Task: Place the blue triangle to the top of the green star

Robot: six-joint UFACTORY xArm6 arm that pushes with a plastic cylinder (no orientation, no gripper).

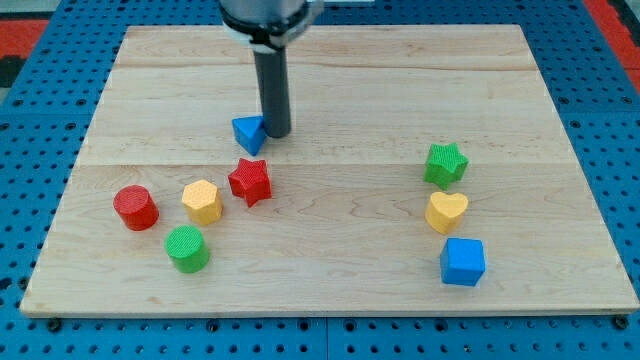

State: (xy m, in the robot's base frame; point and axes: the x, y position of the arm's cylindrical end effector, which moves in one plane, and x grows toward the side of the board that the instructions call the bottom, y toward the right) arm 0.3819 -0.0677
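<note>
Tip: my tip (277, 133) sat on the surface (330, 85), touching the blue triangle (248, 133) on that block's view-right side.
Claw: none on this rig, just a plain dark rod; nothing was held or clamped, contact was push-only.
Blue triangle: upper-left part of the surface, just above the red star (250, 181), well apart from its goal.
Green star: view's right (445, 164), w/ the yellow heart (446, 212) just below it and the blue cube (462, 262) below that.
Goal spot: bare wood directly above the green star, toward the view's top.
Left cluster: red cylinder (135, 207), yellow hexagon-ish block (202, 201), green cylinder (187, 249), all below-left of the triangle; not in the likely path.
Step in hand (my read): tip was on the wrong side for a rightward push; a push from there would send the triangle left, away from the goal.
How to do it well: swing the tip round to the triangle's view-left face, staying on the top side so the red star isn't nudged, then push right through the block's centre line.
Watch-outs: a triangle probably pivots off a flat rod, so use short pushes & re-centre; slow down near the green star and don't bump it.
</note>
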